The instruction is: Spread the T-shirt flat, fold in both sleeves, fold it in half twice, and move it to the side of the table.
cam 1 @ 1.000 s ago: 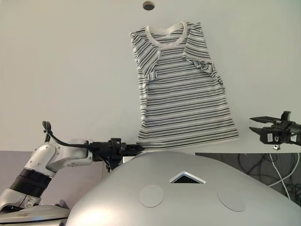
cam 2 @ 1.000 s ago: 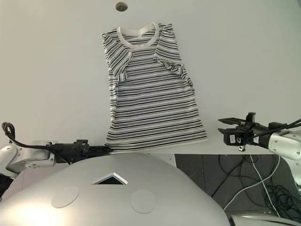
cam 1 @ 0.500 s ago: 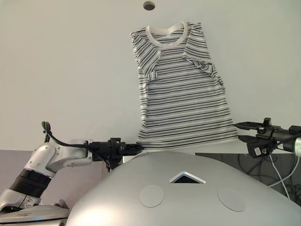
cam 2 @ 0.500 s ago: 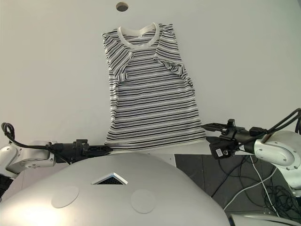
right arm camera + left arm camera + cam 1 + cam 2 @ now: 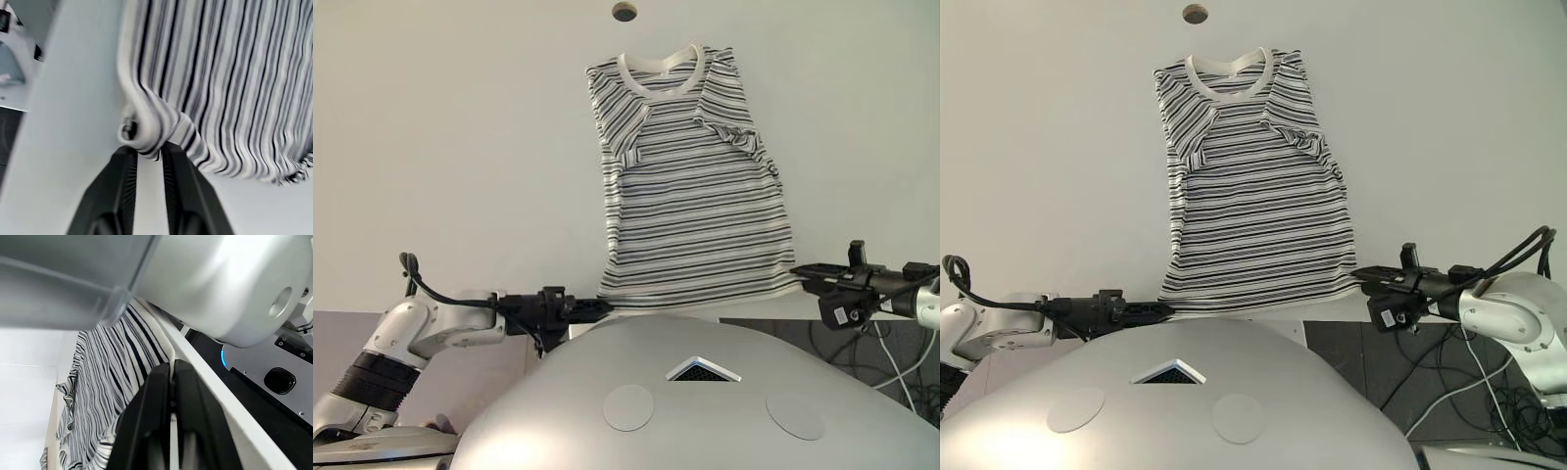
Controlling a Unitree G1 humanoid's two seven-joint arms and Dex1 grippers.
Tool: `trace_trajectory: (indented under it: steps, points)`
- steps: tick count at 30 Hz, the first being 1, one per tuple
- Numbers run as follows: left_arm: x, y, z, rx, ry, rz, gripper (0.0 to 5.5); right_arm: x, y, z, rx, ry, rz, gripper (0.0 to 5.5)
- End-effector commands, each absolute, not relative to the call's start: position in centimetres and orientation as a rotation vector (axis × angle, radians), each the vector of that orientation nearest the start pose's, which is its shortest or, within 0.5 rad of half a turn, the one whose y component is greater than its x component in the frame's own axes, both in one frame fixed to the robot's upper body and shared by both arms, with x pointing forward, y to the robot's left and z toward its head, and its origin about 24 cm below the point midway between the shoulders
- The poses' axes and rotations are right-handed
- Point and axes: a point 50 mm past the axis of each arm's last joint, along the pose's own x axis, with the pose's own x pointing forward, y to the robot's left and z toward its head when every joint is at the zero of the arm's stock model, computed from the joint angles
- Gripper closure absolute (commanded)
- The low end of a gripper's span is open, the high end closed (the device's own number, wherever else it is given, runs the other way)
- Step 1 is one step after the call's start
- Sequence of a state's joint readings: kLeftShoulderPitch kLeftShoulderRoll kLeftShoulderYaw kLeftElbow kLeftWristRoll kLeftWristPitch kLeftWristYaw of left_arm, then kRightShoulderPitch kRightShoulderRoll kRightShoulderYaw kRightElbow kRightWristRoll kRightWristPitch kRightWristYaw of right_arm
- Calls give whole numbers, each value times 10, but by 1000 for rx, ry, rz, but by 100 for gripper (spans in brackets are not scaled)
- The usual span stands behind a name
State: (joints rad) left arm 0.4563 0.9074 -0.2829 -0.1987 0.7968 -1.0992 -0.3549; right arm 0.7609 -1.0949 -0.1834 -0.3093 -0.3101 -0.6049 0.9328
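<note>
Now my left gripper (image 5: 171,372) and right gripper (image 5: 149,147) each pinch a near hem corner of the shirt (image 5: 695,196), which stretches straight away.

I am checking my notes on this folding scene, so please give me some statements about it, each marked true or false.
1. The T-shirt lies with its collar away from the robot. True.
2. The T-shirt is plain red. False: it has dark and light stripes.
3. The left gripper has its fingers shut on the hem. True.
4. The right gripper hovers over the collar. False: it is at the hem's right corner.
</note>
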Motion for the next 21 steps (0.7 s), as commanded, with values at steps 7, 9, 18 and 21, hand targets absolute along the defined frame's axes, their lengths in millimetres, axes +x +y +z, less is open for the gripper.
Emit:
trace_trajectory:
  steps: [7,9,18,21]
  points:
    - [90,183,37,1233,-382,-1572,550,81,-259,66,-1167,509,1550,548]
    - [94,180,45,1187,-369,-1540,550,86,-261,69,-1156,491,1506,548]
    - [100,189,103,754,-141,-1476,550,84,-255,112,-966,281,1377,548]
    - [92,192,113,672,-90,-1518,550,80,-254,124,-948,227,1358,548]
